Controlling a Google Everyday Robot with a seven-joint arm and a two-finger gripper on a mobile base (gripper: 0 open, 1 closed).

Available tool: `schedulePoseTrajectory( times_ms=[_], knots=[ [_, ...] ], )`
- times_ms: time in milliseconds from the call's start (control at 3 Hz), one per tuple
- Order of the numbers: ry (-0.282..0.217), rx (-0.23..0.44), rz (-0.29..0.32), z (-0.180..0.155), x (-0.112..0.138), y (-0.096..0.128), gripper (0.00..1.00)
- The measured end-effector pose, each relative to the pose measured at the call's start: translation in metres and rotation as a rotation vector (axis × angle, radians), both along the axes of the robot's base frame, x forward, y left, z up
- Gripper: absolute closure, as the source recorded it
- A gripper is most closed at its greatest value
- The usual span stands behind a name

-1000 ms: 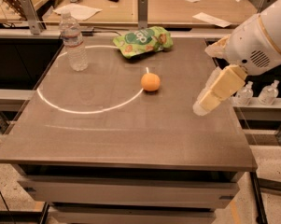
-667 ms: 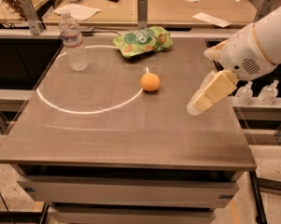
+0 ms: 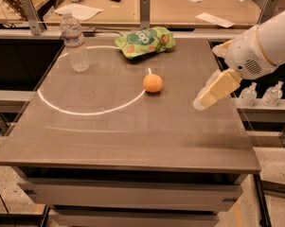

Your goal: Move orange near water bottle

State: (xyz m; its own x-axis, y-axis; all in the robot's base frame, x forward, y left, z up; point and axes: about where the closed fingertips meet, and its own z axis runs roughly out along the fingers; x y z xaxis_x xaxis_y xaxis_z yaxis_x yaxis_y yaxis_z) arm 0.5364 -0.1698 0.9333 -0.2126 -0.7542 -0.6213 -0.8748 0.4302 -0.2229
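Hovering at the right edge of the table [image 3: 132,141], the gripper [image 3: 204,100], its opening indiscernible, sits well apart from the orange [image 3: 152,83] and the water bottle [image 3: 75,42].

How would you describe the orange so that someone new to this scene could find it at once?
On the brown table, find the white ring of light. The orange sits at the ring's right side, in front of the green snack bag and left of the gripper, which hovers over the table's right edge. It is the only small, round, plain orange thing there.
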Motion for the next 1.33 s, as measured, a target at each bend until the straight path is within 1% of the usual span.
schedulePoseTrajectory(
  times_ms=[333, 667, 1000, 1333],
  knots=[
    [-0.001, -0.020, -0.004, -0.002, 0.001, -0.003, 0.00],
    [0.015, -0.005, 0.007, -0.009, 0.010, 0.005, 0.00],
    [-0.001, 0.034, 0.071, -0.015, 0.029, 0.018, 0.00],
    [-0.004, 0.109, 0.171, -0.031, 0.042, 0.033, 0.00]
  ],
)
